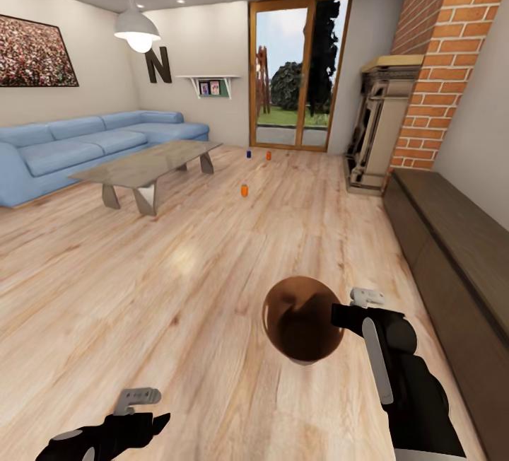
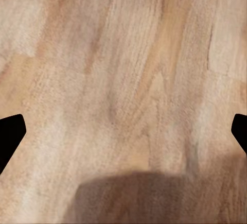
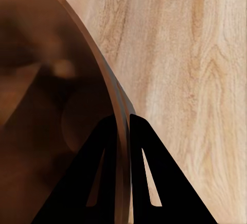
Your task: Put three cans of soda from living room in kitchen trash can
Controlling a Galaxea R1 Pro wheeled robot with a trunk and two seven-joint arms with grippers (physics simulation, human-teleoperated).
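right gripper (image 3: 122, 126) pinching thin rim of round tapered tash can (image 1: 302, 319), brown inside | left gripper (image 1: 145, 408) spread over wood-plank floor (image 1: 177, 270) | three small cans (image 1: 244, 190) far off near glass door (image 1: 300, 72), colours blurry, maybe two orange

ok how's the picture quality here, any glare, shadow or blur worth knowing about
Head view: straight lines bow toward the edges, a pale sheen sits on the floor, and the far cans are tiny. Left wrist view: soft floor grain with a dark shadow at one edge. Right wrist view: the bin held by the right gripper is dim and blurred inside.
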